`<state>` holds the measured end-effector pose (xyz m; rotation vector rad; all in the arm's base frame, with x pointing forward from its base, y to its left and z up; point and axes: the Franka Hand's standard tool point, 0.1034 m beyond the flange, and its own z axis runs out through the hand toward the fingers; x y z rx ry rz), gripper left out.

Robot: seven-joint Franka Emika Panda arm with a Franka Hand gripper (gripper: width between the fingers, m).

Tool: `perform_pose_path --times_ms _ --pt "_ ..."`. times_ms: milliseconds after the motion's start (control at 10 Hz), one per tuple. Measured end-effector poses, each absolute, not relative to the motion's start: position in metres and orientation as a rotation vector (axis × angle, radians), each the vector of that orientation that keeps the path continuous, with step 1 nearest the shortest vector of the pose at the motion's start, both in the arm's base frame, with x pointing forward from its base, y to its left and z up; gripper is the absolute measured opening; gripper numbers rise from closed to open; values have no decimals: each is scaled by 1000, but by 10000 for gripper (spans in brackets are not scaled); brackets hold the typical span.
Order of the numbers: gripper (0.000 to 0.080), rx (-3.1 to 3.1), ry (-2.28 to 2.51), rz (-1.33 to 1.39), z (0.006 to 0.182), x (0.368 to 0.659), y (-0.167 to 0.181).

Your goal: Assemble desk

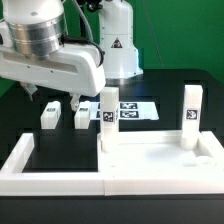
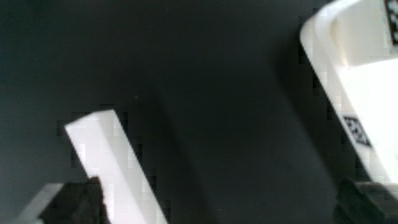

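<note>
Desk panel (image 1: pixel 150 165) lies flat, long axis across the exterior view, two tagged legs (image 1: pixel 108 112) upright on it. Gripper (image 2: pixel 222 200) spread wide, empty.

You see smooth white plastic in the desk panel (image 1: pixel 150 165) and its legs (image 1: pixel 108 100) (their tags (image 1: pixel 108 119) look matt); your table (image 1: pixel 60 148) is dull black.

The desk panel (image 1: pixel 160 160) is cut off at the exterior view's right edge. Behind the panel, the marker board (image 1: pixel 132 110) is partly covered by the upright leg (image 1: pixel 108 115) on the panel's corner. Up from the panel, toward the exterior view's left, the arm (image 1: pixel 50 55) is cut off by the picture's edge. The wrist view is all blurred: a white bar (image 2: pixel 107 165) runs out of the picture, and the tag (image 2: pixel 356 130) on a white rounded part (image 2: pixel 347 50) is not readable. I cannot tell whether either one belongs to the panel.
</note>
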<state>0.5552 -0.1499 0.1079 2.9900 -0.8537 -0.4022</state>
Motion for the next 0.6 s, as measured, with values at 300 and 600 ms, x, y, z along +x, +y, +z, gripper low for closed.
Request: perform_pose_path --times_ms 300,600 --pt "649 3120 -887 -508 90 526 -173" --pt "649 3168 -854 -776 91 494 -173"
